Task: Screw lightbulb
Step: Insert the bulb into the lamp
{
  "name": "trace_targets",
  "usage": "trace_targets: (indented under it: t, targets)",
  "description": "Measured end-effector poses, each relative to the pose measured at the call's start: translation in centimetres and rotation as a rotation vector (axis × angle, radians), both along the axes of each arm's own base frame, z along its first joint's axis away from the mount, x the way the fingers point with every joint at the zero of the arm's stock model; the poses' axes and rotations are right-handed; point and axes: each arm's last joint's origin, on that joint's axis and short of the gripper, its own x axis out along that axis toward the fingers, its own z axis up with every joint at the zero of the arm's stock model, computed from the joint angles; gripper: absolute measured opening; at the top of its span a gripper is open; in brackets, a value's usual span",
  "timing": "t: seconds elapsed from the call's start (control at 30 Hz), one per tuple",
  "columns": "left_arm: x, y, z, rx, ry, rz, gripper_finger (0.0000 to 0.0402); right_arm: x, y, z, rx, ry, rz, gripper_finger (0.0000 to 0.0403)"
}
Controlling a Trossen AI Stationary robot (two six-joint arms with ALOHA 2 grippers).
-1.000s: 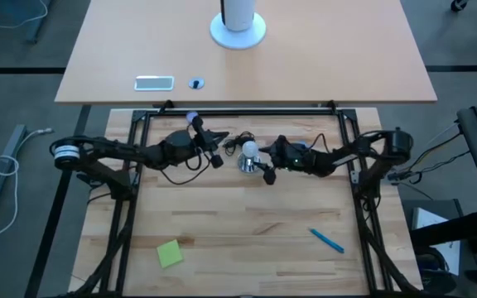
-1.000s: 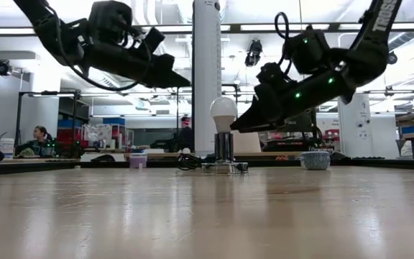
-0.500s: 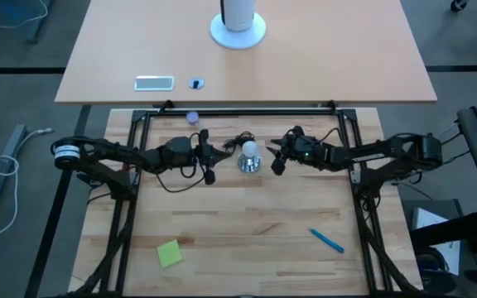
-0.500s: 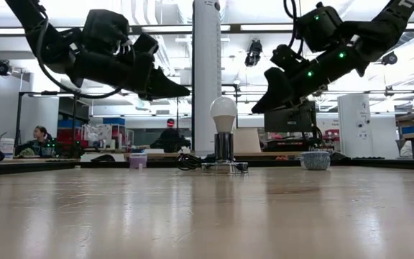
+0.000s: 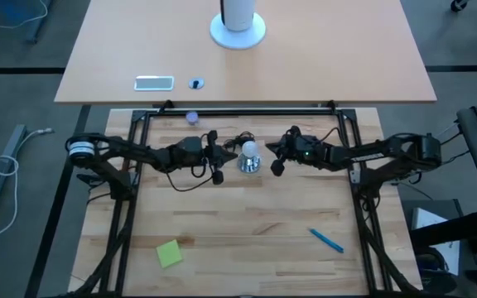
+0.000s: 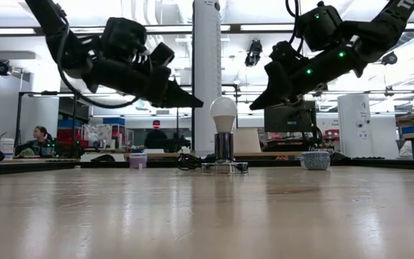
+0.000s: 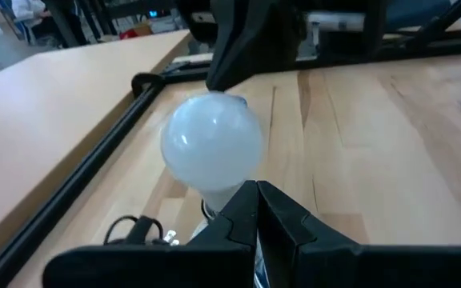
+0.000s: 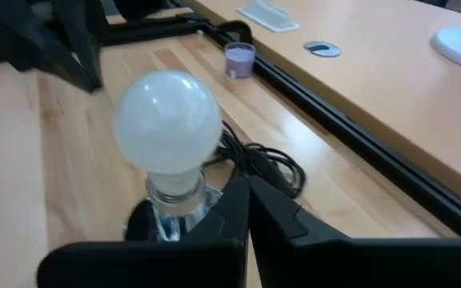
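Note:
The white lightbulb (image 5: 249,149) stands upright with its base in the silver socket (image 6: 223,147), which rests on the wooden table; a black cord (image 5: 237,139) coils behind it. My left gripper (image 5: 224,156) hovers shut just left of the bulb, at the height of its globe (image 6: 223,113). My right gripper (image 5: 272,154) hovers shut just right of it at the same height. Both point at the bulb with a gap between, as the left wrist view (image 7: 212,142) and the right wrist view (image 8: 168,120) show.
A small purple cup (image 5: 193,117) sits by the black frame rail (image 5: 247,108) at the table's far edge. A yellow note (image 5: 170,253) and a blue pen (image 5: 326,240) lie near the front. Beyond the rail, a second table holds a white lamp base (image 5: 238,31).
My right gripper has drawn back from the bulb's base toward the table's right edge and risen to globe height. My left gripper has moved toward the bulb and come down a little. The bulb has stayed upright in the socket.

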Motion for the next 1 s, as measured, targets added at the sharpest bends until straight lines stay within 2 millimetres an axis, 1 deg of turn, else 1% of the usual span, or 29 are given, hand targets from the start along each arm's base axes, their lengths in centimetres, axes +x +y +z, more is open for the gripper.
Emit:
trace_targets:
  t: [0.13,0.23,0.33,0.6,0.83,1.0]
  targets:
    - [0.8,0.2,0.5,0.009,-0.020,0.000,0.0000,0.4,0.0,-0.1,-0.001,-0.029,0.017,0.0001]
    - [0.9,0.3,0.6,0.012,-0.019,0.002,0.0000,0.6,-0.1,-0.3,0.004,-0.031,0.029,0.0000]
    - [0.9,0.4,0.8,0.024,-0.026,0.039,0.0000,1.2,-0.1,-0.3,0.009,-0.031,0.048,0.0000]
    - [0.9,0.5,0.0,0.020,0.007,0.055,0.0000,2.1,0.1,-0.4,0.009,-0.019,0.076,0.0000]
    - [2.1,0.9,-0.7,0.023,0.025,0.055,0.0000,2.0,0.1,-0.5,0.015,-0.015,0.075,0.0000]
    - [2.5,1.1,-0.6,0.032,0.027,0.081,0.0000,2.1,0.3,-0.5,0.020,-0.013,0.082,0.0000]
